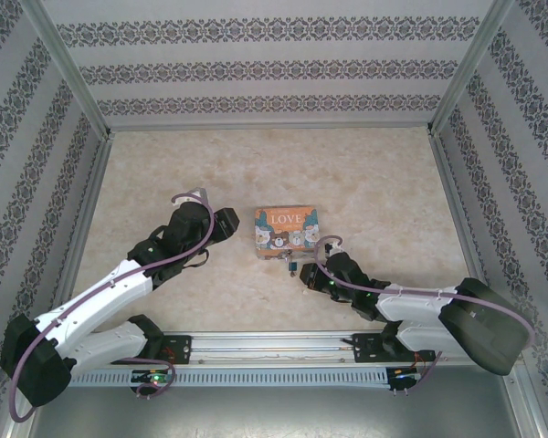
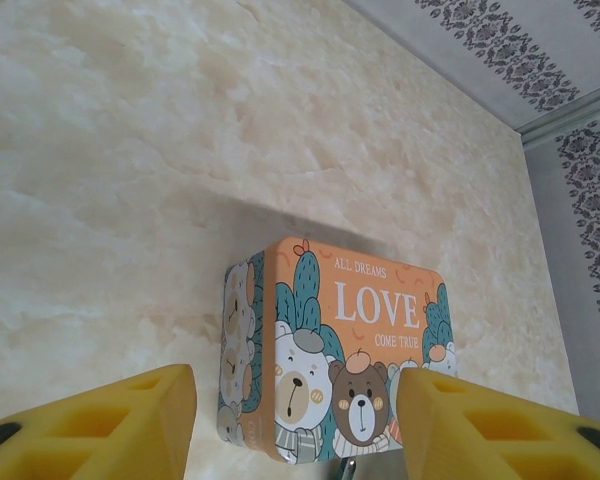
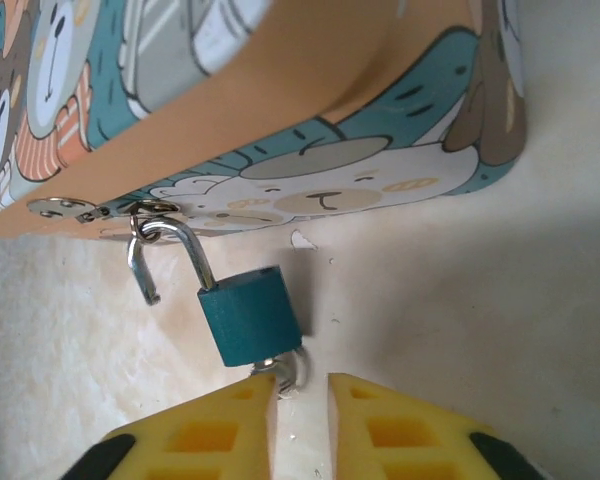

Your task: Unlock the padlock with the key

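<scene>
Padlock (image 3: 250, 318) is hanging by its shackle (image 3: 185, 250) from the hasp (image 3: 65, 208) on the LOVE tin (image 3: 310, 120). Its blue-green body is lying on the table (image 2: 110, 200) just in front of the right gripper (image 3: 302, 400). One shackle leg is showing free of the body, so the lock is looking sprung, or close to it. Key (image 3: 285, 375) is sitting in the bottom of the body with its ring at the mouth of the right fingers. These are standing nearly together with a thin slit between; cannot tell whether they are pinching the key. Left gripper (image 2: 295, 400) is hovering beside the tin, fingers spread wide, holding nothing. Judgement: any further turning should be a small wrist roll along the key's own axis, without pulling, since a tug would likely be dragging the light tin. The left gripper bracing the tin would be helping.
</scene>
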{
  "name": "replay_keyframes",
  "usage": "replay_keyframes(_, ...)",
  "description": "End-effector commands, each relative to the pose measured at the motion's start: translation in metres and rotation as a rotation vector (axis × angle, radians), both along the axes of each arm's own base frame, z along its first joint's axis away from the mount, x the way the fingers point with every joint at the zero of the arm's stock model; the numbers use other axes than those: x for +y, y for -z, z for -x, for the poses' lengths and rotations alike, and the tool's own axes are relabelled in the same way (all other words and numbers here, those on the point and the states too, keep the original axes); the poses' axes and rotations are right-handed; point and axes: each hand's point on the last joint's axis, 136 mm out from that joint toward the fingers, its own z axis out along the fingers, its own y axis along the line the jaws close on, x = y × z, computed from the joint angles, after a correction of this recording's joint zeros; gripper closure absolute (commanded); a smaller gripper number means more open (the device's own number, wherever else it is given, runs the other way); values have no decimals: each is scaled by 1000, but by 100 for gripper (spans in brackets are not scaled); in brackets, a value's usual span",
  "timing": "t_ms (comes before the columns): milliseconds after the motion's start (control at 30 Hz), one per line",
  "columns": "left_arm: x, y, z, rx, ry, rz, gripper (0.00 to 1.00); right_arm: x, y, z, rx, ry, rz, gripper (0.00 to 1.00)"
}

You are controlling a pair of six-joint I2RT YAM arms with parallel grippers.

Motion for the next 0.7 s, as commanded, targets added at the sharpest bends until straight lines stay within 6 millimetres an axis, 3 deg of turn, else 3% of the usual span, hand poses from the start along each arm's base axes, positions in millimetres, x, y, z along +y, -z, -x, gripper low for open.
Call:
replay_keyframes(0,6,0,1,1,9,-19,44,2,-10,-4,-21,-33,10,73)
replay_keyframes(167,5,-3,-1,-5,33,-20,36,-5,-27,-10,-54,-59,42,55)
replay_keyframes(300,0,-4,-6,-11,76,-5,29,-6,-43,-12,-70,-71,2,21)
replay_keyframes(400,-7,-5,-10,-13,120,8,24,-4,-52,-12,-72,-80,-35,5)
replay_keyframes(667,-32,11,-28,40,255,51,14,-3,-57,-15,-45,-83,-80,2)
